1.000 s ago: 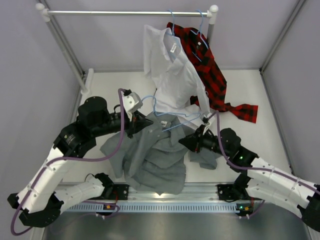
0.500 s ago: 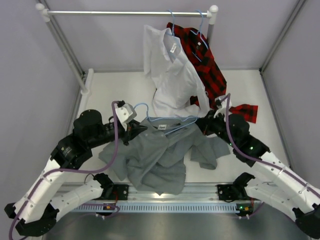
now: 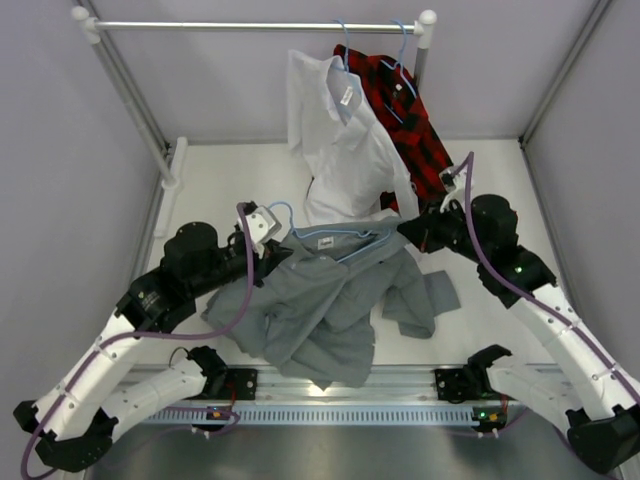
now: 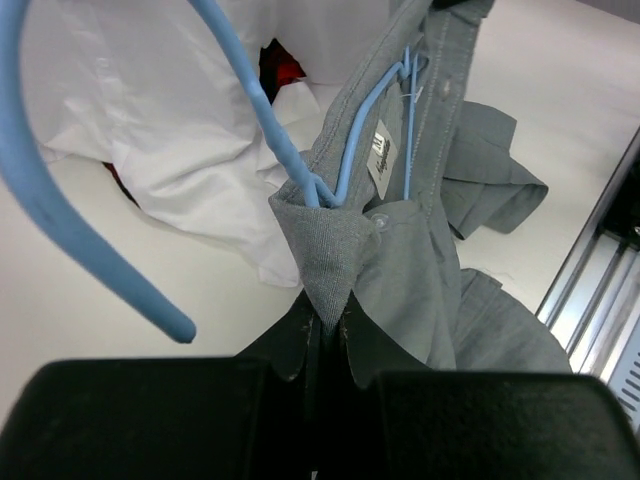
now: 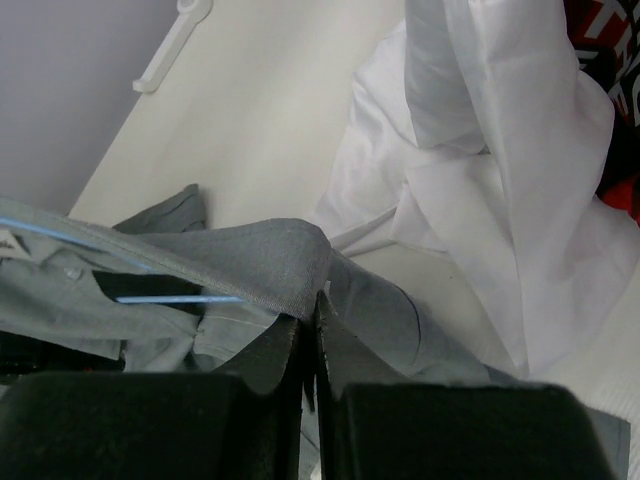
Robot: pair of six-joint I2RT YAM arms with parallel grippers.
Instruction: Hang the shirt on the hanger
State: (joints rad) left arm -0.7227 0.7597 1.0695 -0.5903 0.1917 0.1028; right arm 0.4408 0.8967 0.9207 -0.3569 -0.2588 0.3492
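The grey shirt (image 3: 320,300) hangs stretched between my two grippers above the table, its lower part resting near the front rail. The light-blue hanger (image 3: 330,238) sits inside its collar, hook (image 3: 280,212) at the left. My left gripper (image 3: 272,252) is shut on the grey shirt's collar edge (image 4: 325,255), with the hanger's hook (image 4: 235,100) curving in front. My right gripper (image 3: 408,228) is shut on the shirt's other shoulder seam (image 5: 270,270); a hanger wire (image 5: 180,298) shows under the fabric.
A white shirt (image 3: 345,150) and a red-and-black plaid shirt (image 3: 420,150) hang on hangers from the rail (image 3: 250,26) at the back, their hems touching the table behind the grey shirt. The rack's post (image 3: 135,95) stands at the left.
Both grippers have pulled apart, the right one moving up and right, stretching the grey shirt's shoulders along the hanger. The hanger now lies level inside the collar.
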